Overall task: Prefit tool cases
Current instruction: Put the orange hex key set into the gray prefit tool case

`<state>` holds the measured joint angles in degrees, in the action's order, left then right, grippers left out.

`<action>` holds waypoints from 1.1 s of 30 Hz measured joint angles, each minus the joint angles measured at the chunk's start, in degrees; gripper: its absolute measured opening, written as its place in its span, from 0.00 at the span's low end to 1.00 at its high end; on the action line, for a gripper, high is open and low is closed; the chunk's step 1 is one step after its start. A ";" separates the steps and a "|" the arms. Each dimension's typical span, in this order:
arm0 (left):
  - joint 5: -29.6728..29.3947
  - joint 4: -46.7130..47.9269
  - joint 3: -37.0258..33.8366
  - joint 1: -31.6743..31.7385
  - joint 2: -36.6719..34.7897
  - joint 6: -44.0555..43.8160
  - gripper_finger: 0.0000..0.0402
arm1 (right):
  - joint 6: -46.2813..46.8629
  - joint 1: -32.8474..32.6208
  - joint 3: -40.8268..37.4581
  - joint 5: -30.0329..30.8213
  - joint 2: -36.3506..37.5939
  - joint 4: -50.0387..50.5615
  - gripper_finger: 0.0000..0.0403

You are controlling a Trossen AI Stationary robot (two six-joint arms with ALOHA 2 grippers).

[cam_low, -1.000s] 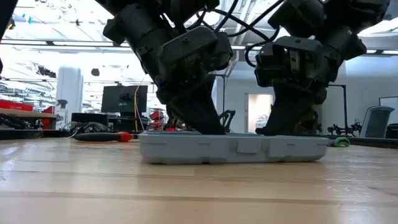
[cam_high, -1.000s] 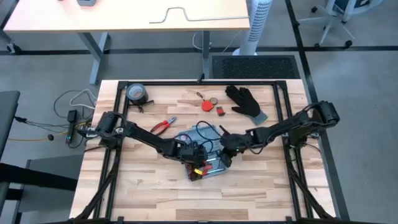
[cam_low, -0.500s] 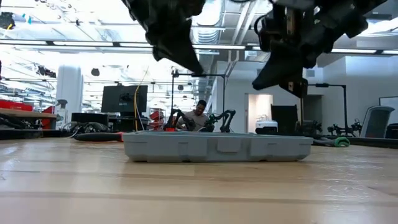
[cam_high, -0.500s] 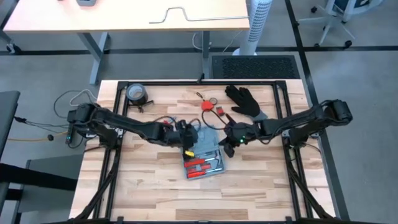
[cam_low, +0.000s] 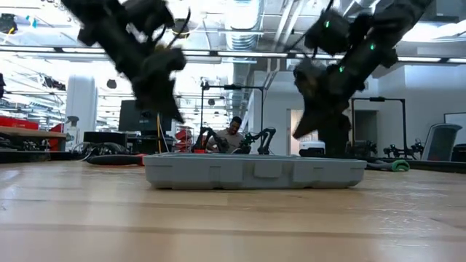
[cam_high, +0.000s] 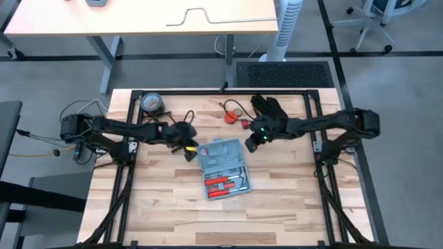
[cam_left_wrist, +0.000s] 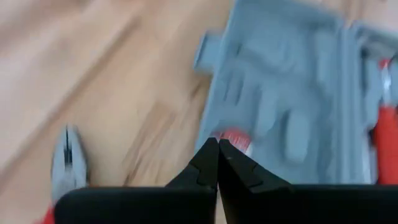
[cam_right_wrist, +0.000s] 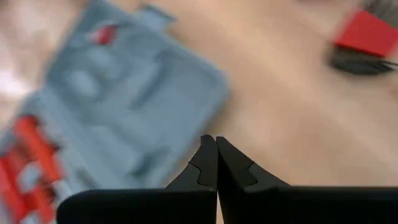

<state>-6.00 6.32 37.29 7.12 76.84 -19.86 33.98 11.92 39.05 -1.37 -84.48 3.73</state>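
Already the case (cam_high: 225, 168) lay open with red tools seated; some recesses looked empty. Both grippers, left (cam_high: 185, 133) and right (cam_high: 257, 136), hung fingers closed, holding nothing.

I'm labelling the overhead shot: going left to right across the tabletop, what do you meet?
Tape roll → left pincer → open tool case → right pincer → black glove, at the table's far side.

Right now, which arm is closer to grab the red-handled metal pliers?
Left. The shut left gripper is beside the red-handled metal pliers, while the right gripper is across the open blue-grey plastic tool case.
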 joint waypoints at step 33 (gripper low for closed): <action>16.22 -11.32 -8.54 6.48 5.27 0.75 0.00 | 10.78 -8.13 2.00 -4.03 -12.51 -5.63 0.00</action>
<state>10.22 -5.00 28.75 13.61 82.11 -19.11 44.75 3.79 41.06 -5.40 -96.99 -1.91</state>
